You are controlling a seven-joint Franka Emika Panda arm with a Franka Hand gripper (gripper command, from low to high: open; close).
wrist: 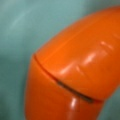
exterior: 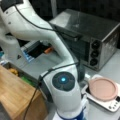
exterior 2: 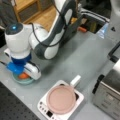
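Orange and glossy, a toy carrot (wrist: 72, 72) fills the wrist view, a dark seam crossing its body, with teal bowl surface behind it. In a front view the same carrot (exterior 2: 23, 76) lies in a shallow teal bowl (exterior 2: 18, 80) near the worktop's (exterior 2: 80, 57) left edge in that view, close to its dark front border. The pincer (exterior 2: 23, 72) hangs straight down over the bowl, its tips at the carrot; a white finger (exterior 2: 33, 71) shows beside the carrot, but whether the jaws are parted or clamped on it I cannot tell, since the arm's blue and white wrist covers them.

Near the worktop's bottom edge in that view sits a white hotplate (exterior 2: 47, 111) with a pink pan (exterior 2: 61, 99) on it, the pan's white handle (exterior 2: 75, 80) pointing toward the worktop's middle. Both front views show a steel toaster oven (exterior: 100, 37) just beside the hotplate, with three dark knobs. Beyond the worktop's far side stands a wooden cabinet (exterior: 15, 97).
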